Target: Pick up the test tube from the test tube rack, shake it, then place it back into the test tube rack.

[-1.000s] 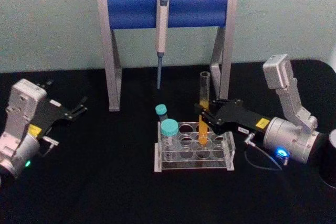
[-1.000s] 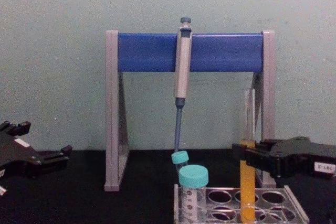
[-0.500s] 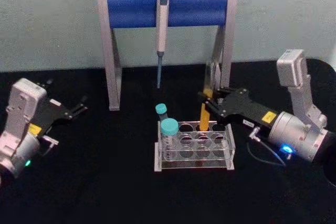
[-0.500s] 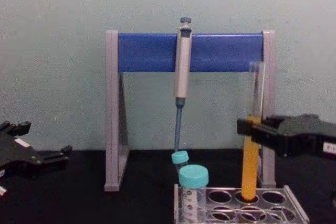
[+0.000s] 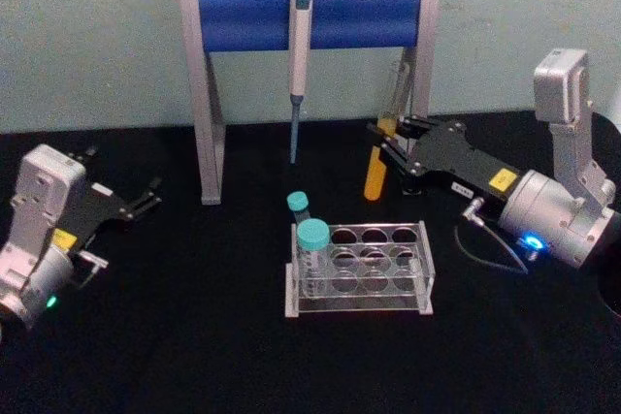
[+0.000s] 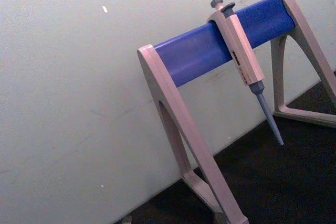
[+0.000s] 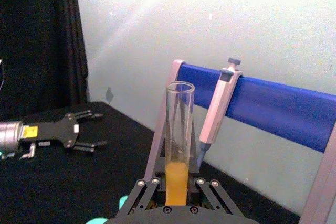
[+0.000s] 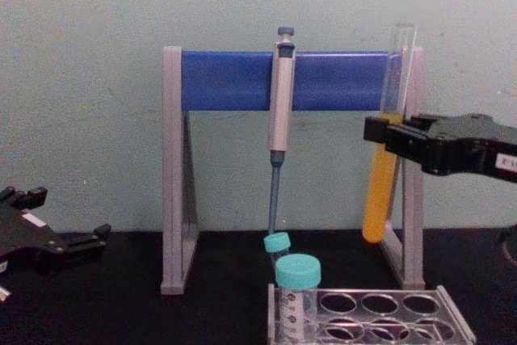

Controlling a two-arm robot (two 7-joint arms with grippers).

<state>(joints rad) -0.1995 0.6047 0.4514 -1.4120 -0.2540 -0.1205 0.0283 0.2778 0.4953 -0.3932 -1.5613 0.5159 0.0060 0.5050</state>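
Lifted out since a second ago, the test tube (image 5: 375,176) hangs tilted beyond the test tube rack (image 5: 359,302), clamped in the right gripper (image 5: 386,139). The left gripper (image 5: 146,203) sits far left, fingers apart. Yellow stickers on both grippers are unreadable. The chest view shows the tube's round bottom well above the rack, beside the pipette stand's (image 8: 226,80) right leg. The left wrist view shows the stand's hanging pipette (image 6: 244,56). The right wrist view adds the tube's open mouth.

Black table (image 5: 194,356), clear test tube rack (image 5: 359,304) at centre, pipette stand (image 5: 243,18) behind it
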